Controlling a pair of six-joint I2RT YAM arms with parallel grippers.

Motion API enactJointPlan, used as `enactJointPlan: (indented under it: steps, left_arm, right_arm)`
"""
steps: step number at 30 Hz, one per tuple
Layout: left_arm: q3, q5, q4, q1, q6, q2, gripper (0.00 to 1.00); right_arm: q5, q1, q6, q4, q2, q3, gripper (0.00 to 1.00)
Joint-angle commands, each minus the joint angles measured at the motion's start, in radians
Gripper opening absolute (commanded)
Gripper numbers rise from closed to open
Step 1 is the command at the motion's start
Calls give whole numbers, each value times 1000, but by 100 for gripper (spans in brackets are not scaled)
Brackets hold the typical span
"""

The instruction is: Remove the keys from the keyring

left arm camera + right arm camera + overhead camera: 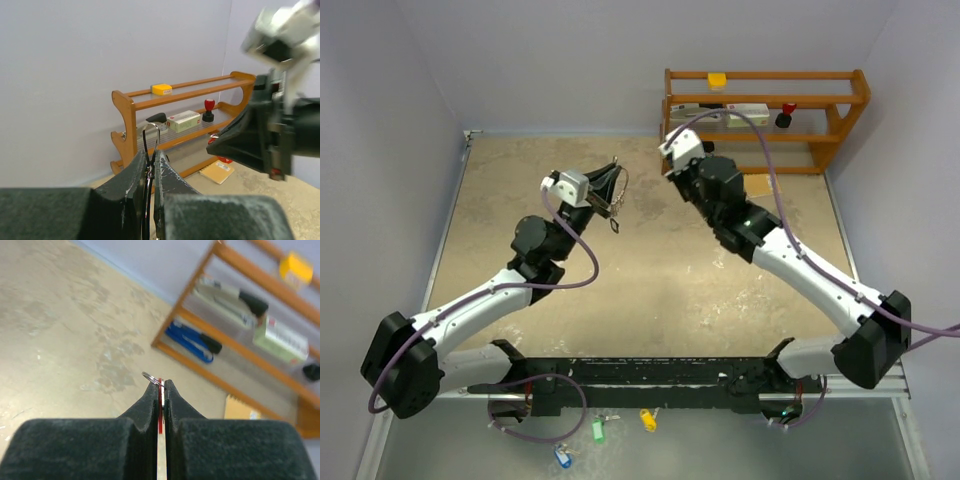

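Observation:
My left gripper (607,192) is raised over the middle of the table and is shut on the keyring (618,178), a thin wire loop. A key with a black tag (616,225) hangs below it. In the left wrist view the wire loop (151,131) sticks up from between the closed fingers (170,175). My right gripper (670,168) is a short way to the right of the left one and is shut on the red-tagged key (160,407). A small silver ring (150,376) pokes out at the tips. It shows red in the left wrist view (214,140).
A wooden shelf rack (765,110) stands at the back right with a yellow block (718,80), boxes and a red-topped stamp (786,115). A tan notebook (757,185) lies before it. Green (598,430), yellow (647,420) and blue (562,457) tagged keys lie below the arm bases.

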State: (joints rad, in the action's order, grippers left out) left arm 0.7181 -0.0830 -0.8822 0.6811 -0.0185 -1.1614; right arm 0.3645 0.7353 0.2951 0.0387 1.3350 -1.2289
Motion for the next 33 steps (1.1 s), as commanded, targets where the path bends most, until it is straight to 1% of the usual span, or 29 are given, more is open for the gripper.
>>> enactJointPlan:
  steps: [1, 4, 10, 15, 19, 20, 24, 26, 28, 29, 33]
  left_arm:
    - [-11, 11, -32, -2, -26, 71, 0]
    - [-16, 26, -29, -2, -39, 85, 0]
    - [-8, 43, -21, -2, -56, 82, 0]
    - [-8, 40, -18, -2, -59, 84, 0]
    - [-8, 37, -18, -2, -62, 79, 0]
    - [-8, 36, -18, -2, -62, 79, 0]
    - [-2, 29, -10, -2, -59, 76, 0]
    - [4, 26, -3, -2, -56, 74, 0]
    - [7, 22, -3, -2, -53, 70, 0]
    - [8, 22, -3, -2, -52, 68, 0]
    - [13, 27, -5, -3, -56, 59, 0]
  right_arm:
    - [-180, -159, -253, -58, 29, 51, 0]
    - [-217, -162, -295, -79, 81, 108, 0]
    - [-286, -162, -364, -69, 185, 205, 0]
    - [-291, -162, -387, -37, 223, 247, 0]
    - [-296, -162, -397, -40, 289, 247, 0]
    - [-302, -162, -398, -41, 301, 248, 5]
    - [-314, -162, -403, -32, 324, 256, 33]
    - [-313, -162, -403, -31, 326, 254, 40]
    - [-311, -162, -399, -33, 323, 251, 48]
    - [-311, -162, -398, -36, 319, 248, 50]
    - [-279, -162, -375, -15, 270, 247, 51]
